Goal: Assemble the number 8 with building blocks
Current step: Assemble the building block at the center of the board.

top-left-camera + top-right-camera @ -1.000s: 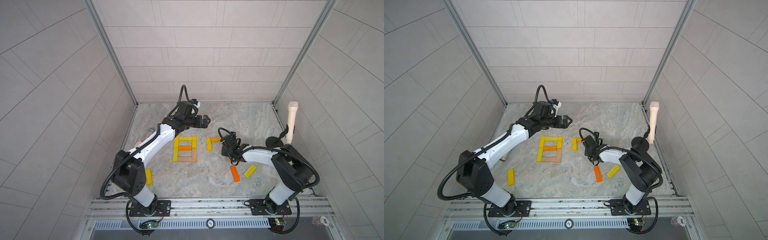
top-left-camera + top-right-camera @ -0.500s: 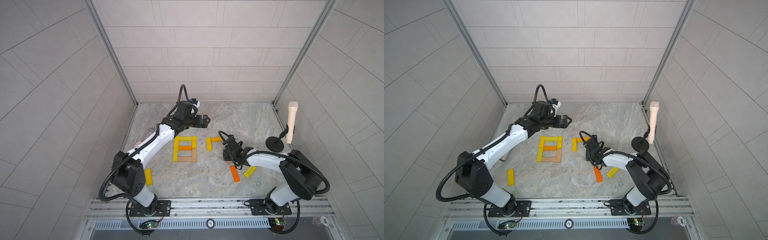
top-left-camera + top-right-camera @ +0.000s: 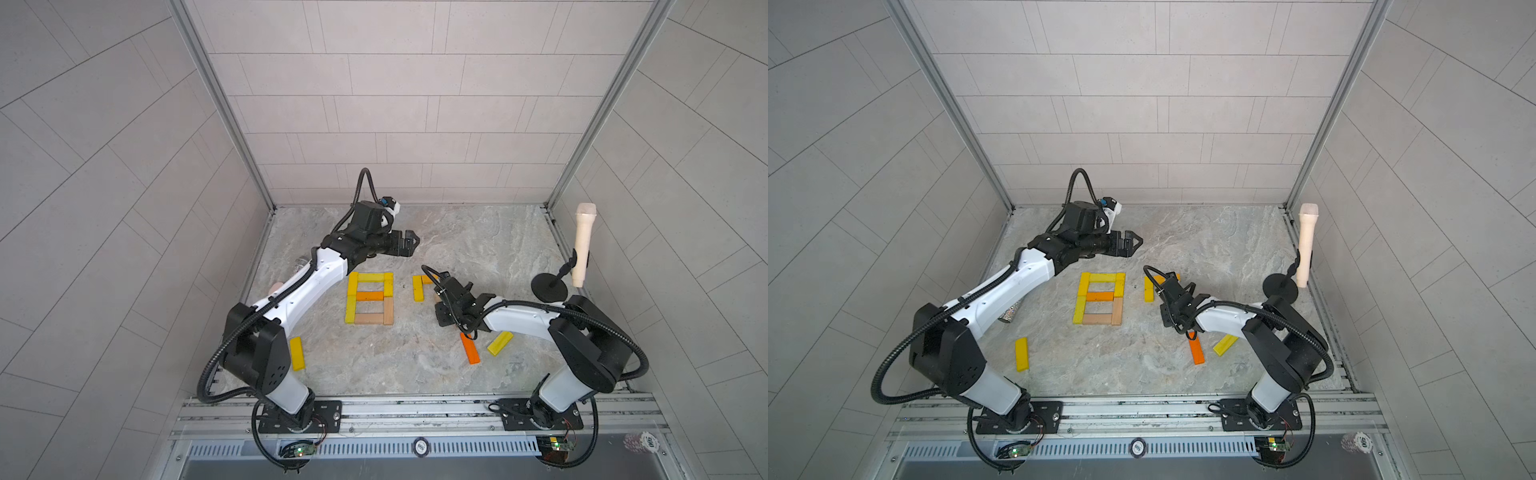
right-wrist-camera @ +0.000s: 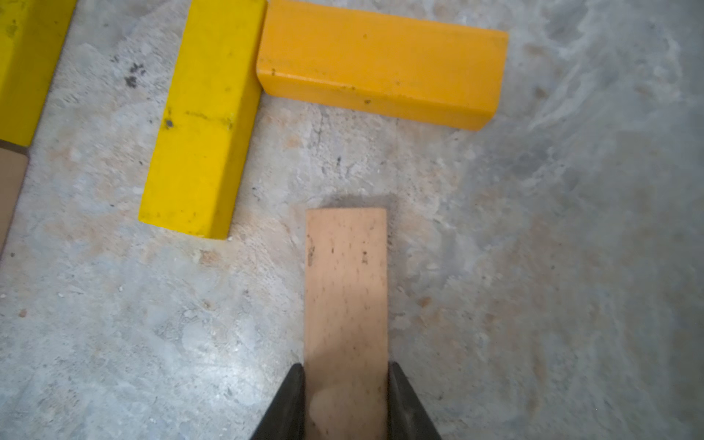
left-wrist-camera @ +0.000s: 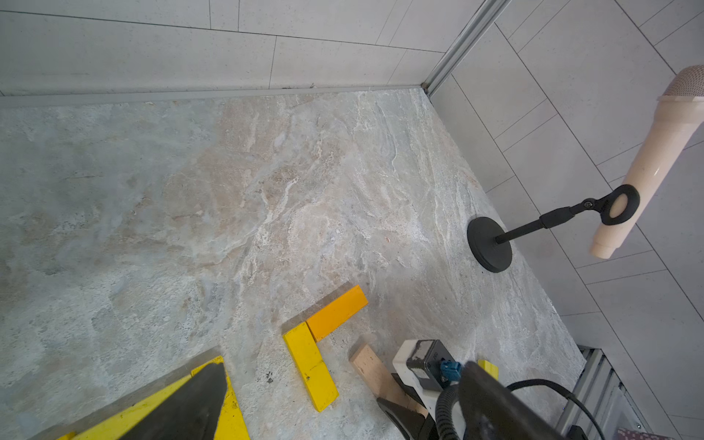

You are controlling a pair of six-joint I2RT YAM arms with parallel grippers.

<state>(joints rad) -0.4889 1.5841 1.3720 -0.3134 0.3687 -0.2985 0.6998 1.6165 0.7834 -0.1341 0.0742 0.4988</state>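
Enclosing a grey marbled worktop are pale tiled walls on three sides. Thirteen blocks are visible. Seven form an 8 and two form an L beside it. Three lie loose: a yellow, an orange and a second yellow. Right tool pinches one tan block near the L. Left tool is spread. One mic stands at the right wall.

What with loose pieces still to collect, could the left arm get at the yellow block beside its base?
Probably yes. The yellow block lies flat, nothing on or against it, and the left tool is open and empty. It sits close to the base, so the arm would fold back sharply.
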